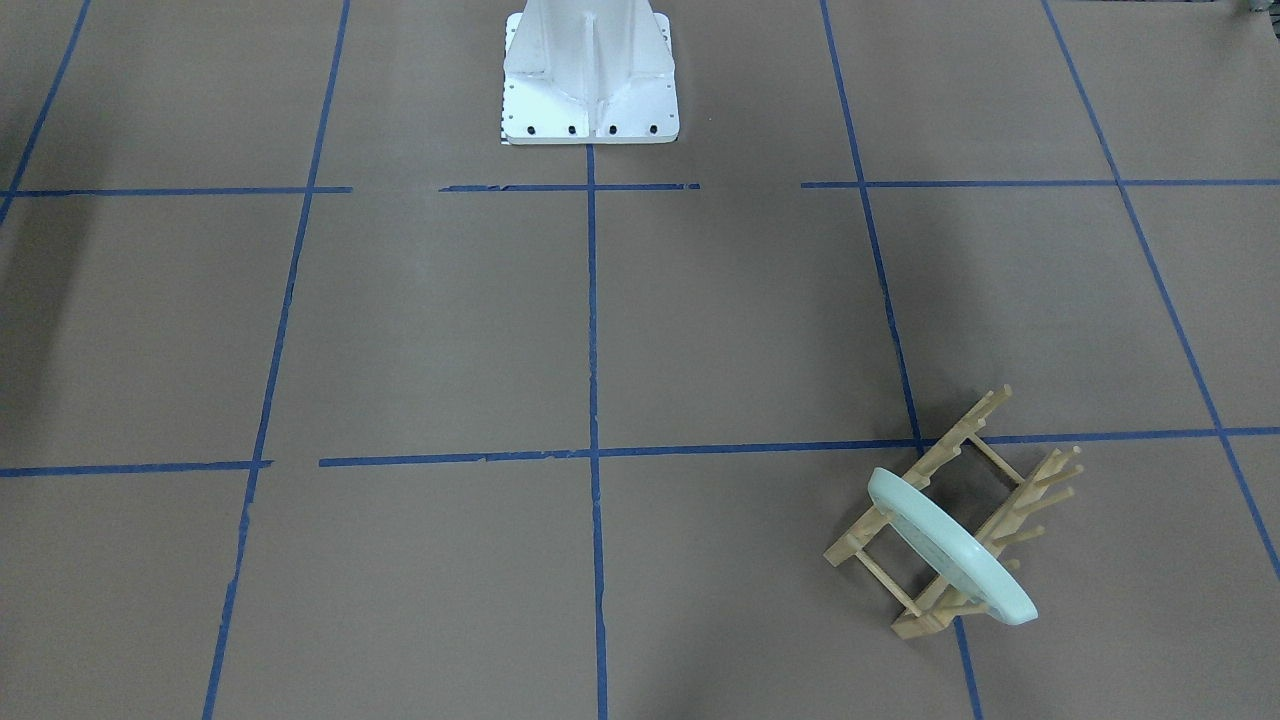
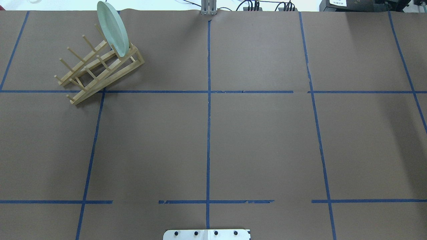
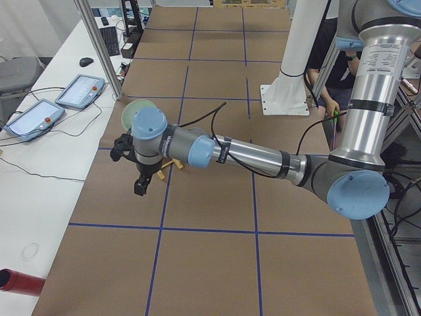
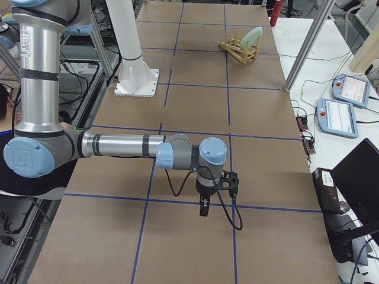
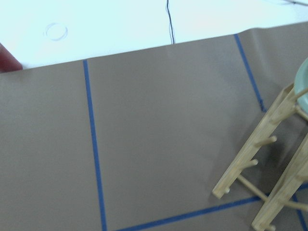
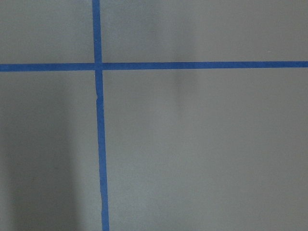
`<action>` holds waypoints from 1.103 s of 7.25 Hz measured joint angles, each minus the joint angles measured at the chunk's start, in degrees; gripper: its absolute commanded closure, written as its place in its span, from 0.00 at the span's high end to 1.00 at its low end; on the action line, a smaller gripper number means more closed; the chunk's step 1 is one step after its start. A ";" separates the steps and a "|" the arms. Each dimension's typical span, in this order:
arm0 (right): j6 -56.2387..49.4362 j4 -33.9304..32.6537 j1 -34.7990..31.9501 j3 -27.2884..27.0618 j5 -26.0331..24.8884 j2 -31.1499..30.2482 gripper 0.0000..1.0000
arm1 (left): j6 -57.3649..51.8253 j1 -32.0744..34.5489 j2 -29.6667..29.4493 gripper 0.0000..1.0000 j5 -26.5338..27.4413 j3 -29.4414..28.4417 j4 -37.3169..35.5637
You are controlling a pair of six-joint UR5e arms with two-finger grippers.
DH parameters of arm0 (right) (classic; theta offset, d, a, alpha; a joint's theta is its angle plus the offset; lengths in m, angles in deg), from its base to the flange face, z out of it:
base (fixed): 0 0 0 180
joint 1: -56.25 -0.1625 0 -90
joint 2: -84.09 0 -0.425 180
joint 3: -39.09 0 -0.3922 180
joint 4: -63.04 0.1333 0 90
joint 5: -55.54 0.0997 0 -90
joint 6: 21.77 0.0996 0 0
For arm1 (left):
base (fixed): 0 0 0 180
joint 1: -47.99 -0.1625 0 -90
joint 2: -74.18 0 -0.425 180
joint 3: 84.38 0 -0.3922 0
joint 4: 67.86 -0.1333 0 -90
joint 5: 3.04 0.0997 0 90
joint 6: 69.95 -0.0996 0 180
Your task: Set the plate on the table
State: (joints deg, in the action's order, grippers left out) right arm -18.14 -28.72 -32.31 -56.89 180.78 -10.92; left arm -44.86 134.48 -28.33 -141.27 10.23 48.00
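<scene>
The pale mint-green plate stands on edge in the end slot of the light wooden peg rack on the brown table. In the overhead view the plate and the rack are at the far left. The left wrist view shows the rack and a sliver of the plate at its right edge. My left gripper hangs above the table near the rack; it is open. My right gripper hangs over bare table far from the plate; it is open.
The white robot base stands at the table's near middle edge. Teach pendants lie on the white bench beyond the far edge, beside an aluminium post. A red cylinder lies off the table's corner.
</scene>
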 measured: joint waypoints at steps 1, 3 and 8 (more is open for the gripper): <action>-0.02 0.00 -0.01 0.00 0.00 0.00 1.00 | 10.22 -3.38 -0.55 1.00 0.34 -0.73 7.26; 0.01 0.00 0.01 0.00 0.00 0.00 1.00 | 24.06 -8.19 -1.64 1.00 2.24 -5.15 22.24; 0.05 0.00 -0.03 0.00 0.03 0.00 1.00 | 66.95 -25.70 -11.27 1.00 22.23 -10.04 33.31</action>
State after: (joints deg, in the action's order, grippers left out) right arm -18.09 -28.72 -32.34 -56.88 180.82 -10.92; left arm 22.09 108.79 -39.59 -119.04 0.19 81.31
